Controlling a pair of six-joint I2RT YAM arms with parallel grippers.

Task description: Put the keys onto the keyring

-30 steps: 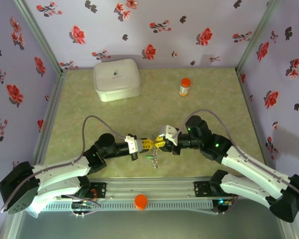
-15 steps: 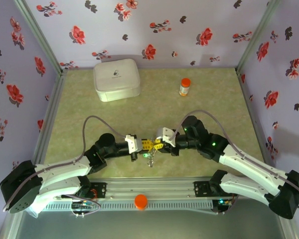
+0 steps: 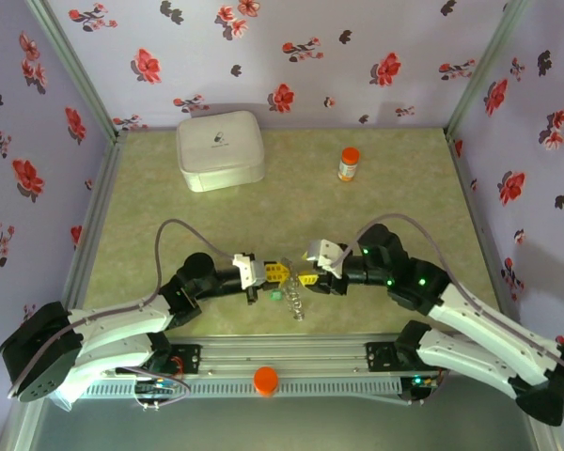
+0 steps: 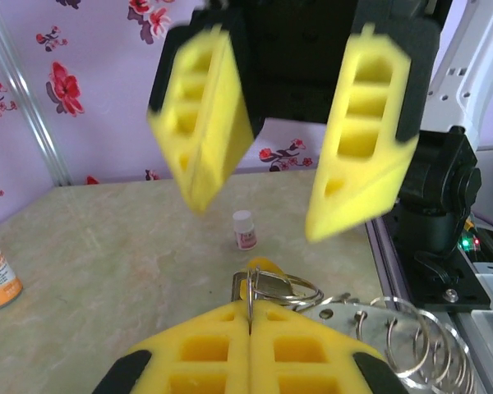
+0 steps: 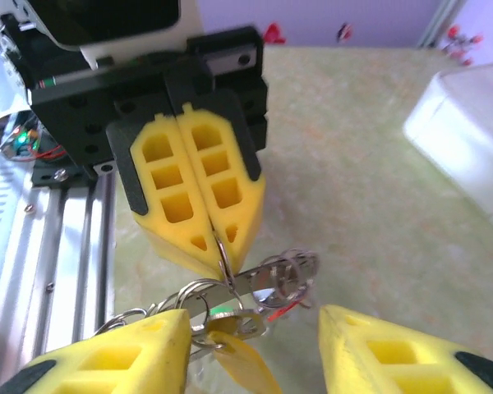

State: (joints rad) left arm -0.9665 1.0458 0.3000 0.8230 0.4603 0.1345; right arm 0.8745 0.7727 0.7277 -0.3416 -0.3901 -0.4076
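Pinching a thin wire ring of the keys [image 5: 279,275] with the left gripper [image 5: 218,253], jaws pressed together, above the table's [image 3: 404,197] near edge. Holding the right gripper [image 4: 259,212] spread just beside, yellow tag [image 5: 242,365] between its jaws. Too blurred to read: red print on orange-capped bottle [image 3: 348,164], grey logo on white case [image 3: 220,148].

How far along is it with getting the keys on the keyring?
Still under way: the keys hang in one bunch with metal rings. In hand: the left pincer is shut on a thin ring of the bunch, right pincer open. Left: unclear whether every key is threaded.
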